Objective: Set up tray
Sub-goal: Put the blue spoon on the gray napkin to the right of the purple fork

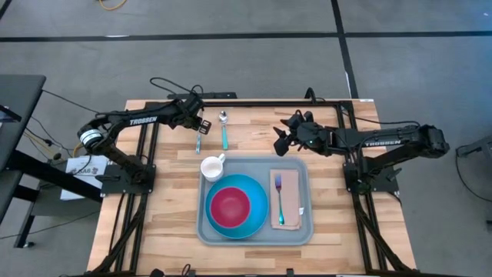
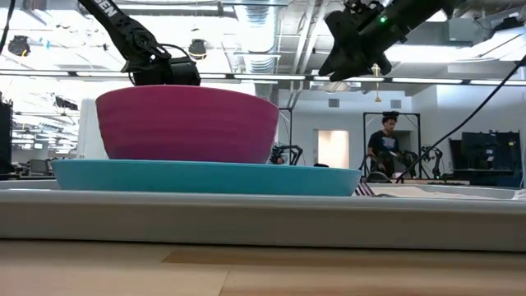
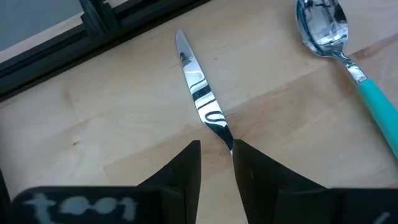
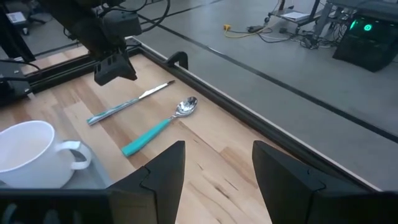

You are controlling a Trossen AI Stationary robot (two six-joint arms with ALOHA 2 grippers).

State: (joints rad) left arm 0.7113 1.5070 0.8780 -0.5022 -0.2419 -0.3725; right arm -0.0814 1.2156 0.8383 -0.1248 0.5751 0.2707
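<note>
From above, the tray (image 1: 256,232) lies on the near middle of the wooden table (image 1: 169,223), carrying a bright-blue plate (image 1: 257,214) with a red bowl (image 1: 230,205) on it, a white mug (image 1: 212,167) in its far left corner, and a brown napkin (image 1: 292,201) with a fork (image 1: 280,196) on top at its right side. Beyond the tray, a knife (image 1: 198,141) and a teal-handled spoon (image 1: 224,129) lie side by side on the bare wood. The left gripper (image 1: 204,123) sits over the knife's far end, and the right gripper (image 1: 280,142) hovers above the table just past the tray's far right corner. At table height, the tray's rim (image 2: 263,218) fills the foreground, with the plate (image 2: 205,176) and bowl (image 2: 187,123) rising above it; both arms hang overhead, and a person (image 2: 384,148) sits far back in the room. The left wrist camera shows the left gripper (image 3: 216,153) with its fingers narrowly apart on either side of the knife (image 3: 200,93), low near the wood, the spoon (image 3: 339,46) just beside. The right wrist camera shows the right gripper (image 4: 216,163) with fingers partly open and holding nothing, looking toward the mug (image 4: 31,155), spoon (image 4: 160,126), knife (image 4: 127,104) and the left gripper (image 4: 115,68).
</note>
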